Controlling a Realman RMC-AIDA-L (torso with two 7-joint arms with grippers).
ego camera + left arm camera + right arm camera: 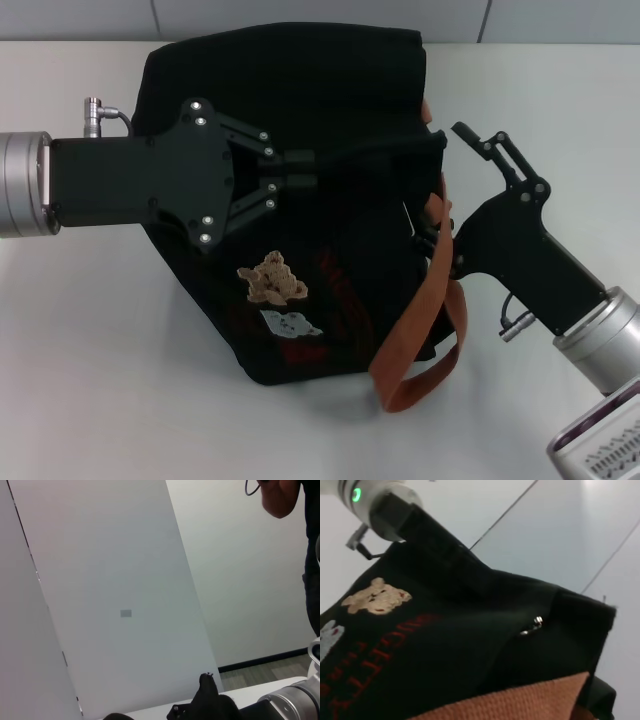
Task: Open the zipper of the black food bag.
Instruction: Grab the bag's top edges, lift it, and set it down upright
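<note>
My right gripper [440, 215] sits against the orange-brown strap [418, 315]; its fingers are open, not gripping. The black food bag [330, 290] sits mid-table [90, 340]. My left gripper [312, 170] pinches its top fabric.

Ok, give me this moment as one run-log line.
left claw: shut on bag's top fabric | right claw: open, beside bag's right end | black food bag: on its side | pull tab: ungrasped

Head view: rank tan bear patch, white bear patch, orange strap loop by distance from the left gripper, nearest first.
From the left gripper, over the black food bag:
1. Tan bear patch, on the bag's front below the fingers.
2. White bear patch, just beneath the tan one.
3. Orange strap loop, at the bag's right side.
</note>
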